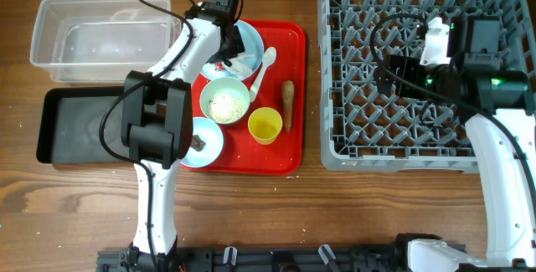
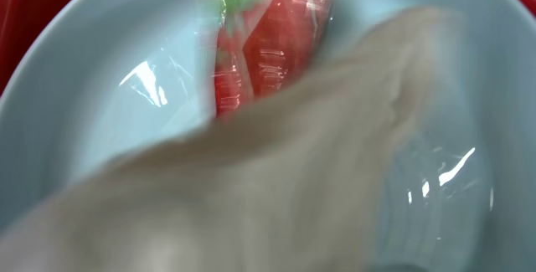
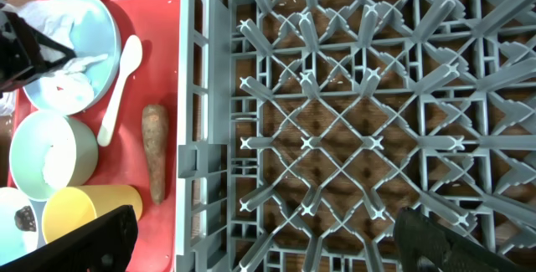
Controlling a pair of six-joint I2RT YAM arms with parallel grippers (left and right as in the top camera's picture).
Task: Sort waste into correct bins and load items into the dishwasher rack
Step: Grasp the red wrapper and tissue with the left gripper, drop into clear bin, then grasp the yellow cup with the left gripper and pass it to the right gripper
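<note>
Wood-grain desk (image 1: 84,213) carries everything. From overhead, the red tray (image 1: 293,33) sits at centre, with the rack (image 1: 335,71) at its 3 o'clock and the tub (image 1: 50,46) and black tray (image 1: 67,130) at its 9 o'clock. The left end effector (image 1: 228,53) dips over the plate (image 1: 251,33) at the red tray's 12 o'clock end. Its fingers are nearly together. The right end effector (image 1: 387,73) hovers above the rack.

The left wrist view is badly blurred. We make out the wrapper (image 2: 268,46) at 12 o'clock and the paper (image 2: 276,180) across the middle, both lying in the plate. No fingers show.

In the right wrist view the fingers stand wide apart, holding nothing, over bare pegs.

We judge that a grab here could take paper and wrapper together, or drag the light plate along. The spoon (image 1: 264,67) lies just at the plate's 4 o'clock and could be flicked off. The left arm hangs to the left of the green bowl (image 1: 224,103) of crumbs (image 1: 226,105); a low swing of the hand toward 6 o'clock might tip it. The cup (image 1: 265,125) and carrot piece (image 1: 287,100) lie clear of that path.
</note>
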